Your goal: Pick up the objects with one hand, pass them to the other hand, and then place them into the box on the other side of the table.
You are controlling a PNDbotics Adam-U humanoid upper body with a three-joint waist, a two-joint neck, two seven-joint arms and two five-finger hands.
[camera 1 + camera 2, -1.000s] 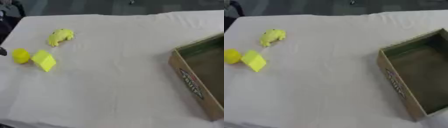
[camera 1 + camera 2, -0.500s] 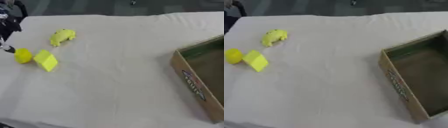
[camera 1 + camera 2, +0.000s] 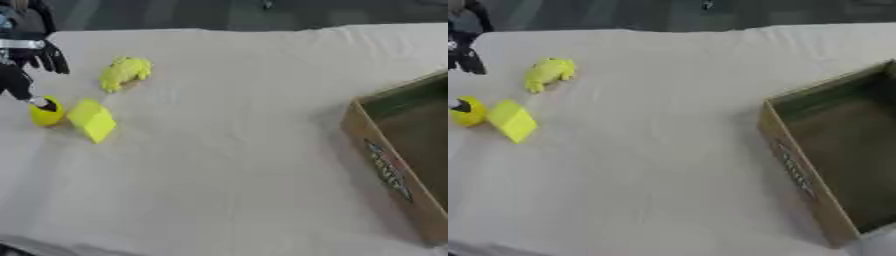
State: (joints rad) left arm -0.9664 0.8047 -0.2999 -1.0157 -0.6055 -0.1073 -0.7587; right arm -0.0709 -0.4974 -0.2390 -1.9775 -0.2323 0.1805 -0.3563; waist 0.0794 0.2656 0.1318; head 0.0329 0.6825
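Observation:
Three yellow things lie at the table's left: a round yellow ball, a yellow block just right of it, and a yellow-green frog-like toy farther back. My left hand hangs over the ball from the upper left, fingers spread and pointing down, one fingertip touching the ball's top. It holds nothing. The cardboard box with a dark green inside stands at the right edge. My right hand shows in neither view.
A white cloth covers the table, with a wide bare stretch between the yellow things and the box. The table's far edge runs along the top, dark floor beyond it.
My left hand has come in from the upper left and lowered onto the ball. The yellow things and the box lie as before.

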